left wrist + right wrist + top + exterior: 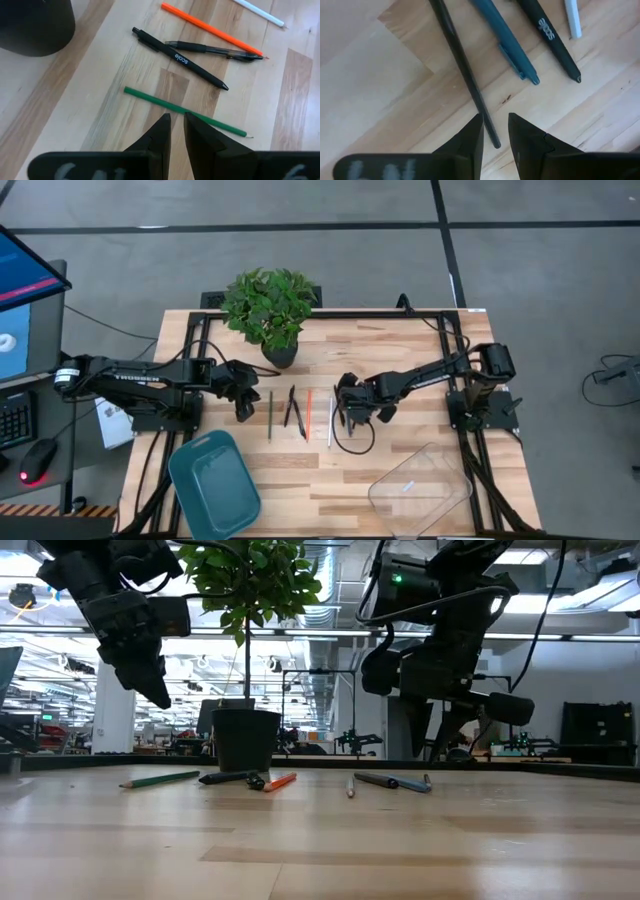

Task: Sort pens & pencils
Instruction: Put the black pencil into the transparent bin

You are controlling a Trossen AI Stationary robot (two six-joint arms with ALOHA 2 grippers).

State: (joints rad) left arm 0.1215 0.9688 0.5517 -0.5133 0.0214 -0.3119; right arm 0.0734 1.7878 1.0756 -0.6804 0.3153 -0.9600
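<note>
Pens and pencils lie in a loose row on the wooden worktop (400, 370) between the two arms, none of them held. The left gripper (176, 131) hangs above the worktop with its fingers nearly together, only a thin gap between them and nothing in it; its wrist view shows a green pencil (185, 111) just ahead of the fingertips, then a black pen (179, 58) with white lettering crossing a dark clear-barrelled pen (215, 50), then an orange pencil (210, 29) and the end of a white stick (260, 13) farthest off. The high view shows only thin lines there, so the lettering is told by the wrist camera alone. The right gripper (495, 131) also hovers, its fingers slightly parted and empty, with a thin black pencil (462, 70) ending right at the gap between them; beyond it lie a teal pen (506, 41), another lettered black pen (549, 36) and a white stick end (572, 19). From above these are largely covered by the right arm. The low view shows both grippers clear of the worktop. Only the high view shows the teal tray (214, 485) and the clear bin (420, 490).
</note>
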